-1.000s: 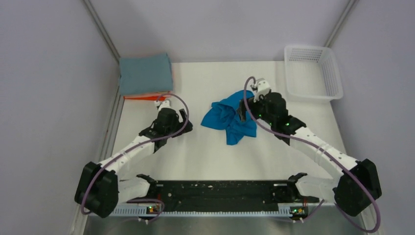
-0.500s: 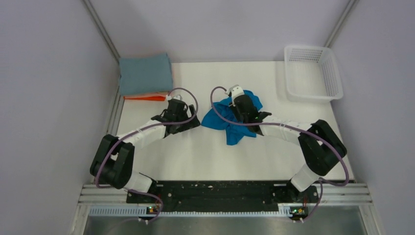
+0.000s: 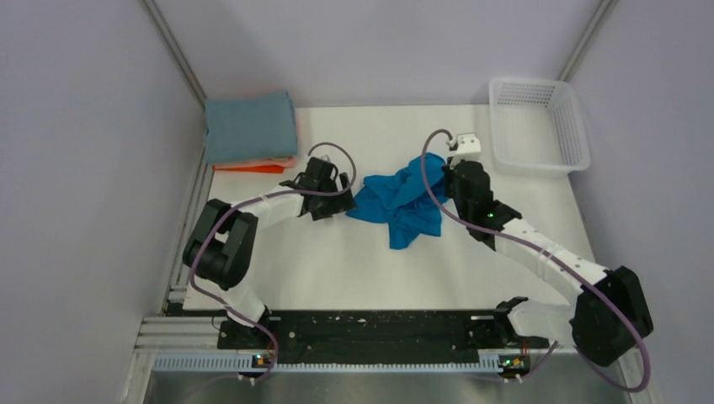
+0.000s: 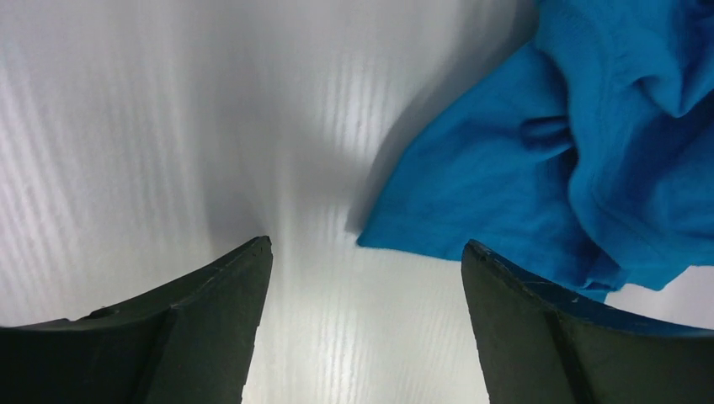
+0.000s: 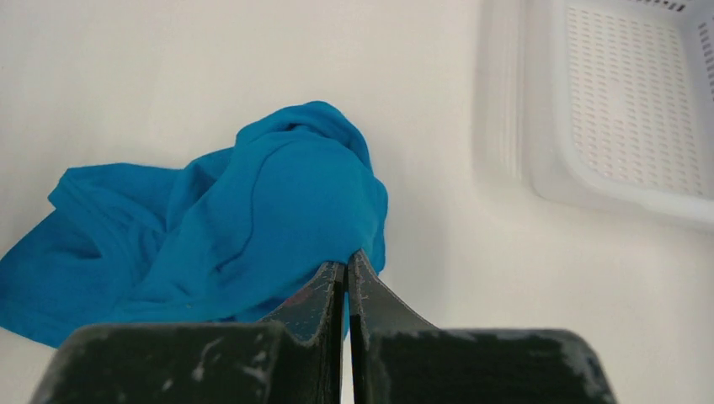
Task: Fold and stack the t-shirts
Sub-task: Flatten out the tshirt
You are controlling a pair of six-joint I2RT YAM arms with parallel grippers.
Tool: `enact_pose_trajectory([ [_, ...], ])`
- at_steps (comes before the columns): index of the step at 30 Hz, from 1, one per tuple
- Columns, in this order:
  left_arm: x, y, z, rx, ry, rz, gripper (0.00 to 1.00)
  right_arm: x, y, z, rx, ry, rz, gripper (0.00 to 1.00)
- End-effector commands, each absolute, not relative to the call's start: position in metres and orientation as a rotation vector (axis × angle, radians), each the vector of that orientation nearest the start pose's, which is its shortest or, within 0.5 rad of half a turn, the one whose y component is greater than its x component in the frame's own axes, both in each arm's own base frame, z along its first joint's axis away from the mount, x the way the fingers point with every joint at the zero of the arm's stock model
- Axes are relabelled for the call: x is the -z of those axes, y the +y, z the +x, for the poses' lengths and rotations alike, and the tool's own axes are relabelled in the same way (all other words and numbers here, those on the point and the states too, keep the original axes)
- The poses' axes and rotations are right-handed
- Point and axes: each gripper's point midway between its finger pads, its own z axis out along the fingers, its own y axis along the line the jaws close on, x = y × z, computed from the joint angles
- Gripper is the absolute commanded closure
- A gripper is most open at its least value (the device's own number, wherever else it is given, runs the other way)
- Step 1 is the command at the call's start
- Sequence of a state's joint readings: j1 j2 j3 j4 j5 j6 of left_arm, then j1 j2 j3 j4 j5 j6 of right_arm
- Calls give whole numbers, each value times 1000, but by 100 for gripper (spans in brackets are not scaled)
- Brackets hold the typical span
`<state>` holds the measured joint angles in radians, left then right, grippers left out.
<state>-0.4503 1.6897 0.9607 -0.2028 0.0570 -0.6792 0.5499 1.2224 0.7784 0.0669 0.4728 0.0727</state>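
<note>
A bright blue t-shirt (image 3: 396, 202) lies crumpled mid-table. My right gripper (image 3: 444, 166) sits at its far right edge, shut on a raised fold of the cloth (image 5: 253, 210), which is pinched at the tips of that gripper (image 5: 347, 257). My left gripper (image 3: 345, 199) is low at the shirt's left edge and open; in its wrist view the open left gripper (image 4: 366, 244) has a corner of the blue shirt (image 4: 539, 168) between its fingers. A folded grey-blue t-shirt (image 3: 251, 126) tops a stack at the back left, with pink and orange t-shirts (image 3: 244, 167) under it.
A white mesh basket (image 3: 539, 126) stands at the back right corner, also close by in the right wrist view as the basket (image 5: 623, 101). Grey walls close in the left, right and back sides. A black rail (image 3: 370, 328) runs along the near edge.
My left arm swung right to the shirt's left edge, its jaws narrowing slightly. My right gripper reached into the shirt, shut on it, and drew its right side up and back.
</note>
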Motion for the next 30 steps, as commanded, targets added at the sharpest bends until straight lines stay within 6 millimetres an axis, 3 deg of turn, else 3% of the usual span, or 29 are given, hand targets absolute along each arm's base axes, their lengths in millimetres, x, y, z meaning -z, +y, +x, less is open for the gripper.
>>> enact_pose_trajectory([
  [1, -42, -232, 355, 542, 2571, -192, 16, -188, 119, 346, -36, 1892, -87, 100],
  [9, -7, -244, 342, 255, 2692, -119, 40, -184, 116, 344, -33, 1901, -80, 100],
  [15, -2, -277, 332, 289, 2702, -46, 73, -182, 115, 346, -30, 1903, -75, 100],
  [18, -4, -293, 332, 326, 2700, -35, 95, -183, 113, 346, -24, 1900, -69, 100],
  [20, -7, -298, 334, 344, 2691, -37, 100, -185, 110, 345, -19, 1897, -63, 100],
  [22, -17, -299, 337, 351, 2661, -39, 100, -187, 107, 344, -10, 1891, -57, 100],
  [25, -48, -286, 345, 317, 2556, -67, 100, -194, 102, 344, 3, 1873, -47, 100],
  [27, -82, -270, 353, 270, 2447, -92, 100, -207, 99, 346, 18, 1843, -44, 100],
  [30, -148, -239, 360, 213, 2254, -153, 100, -242, 87, 348, 61, 1772, -11, 100],
])
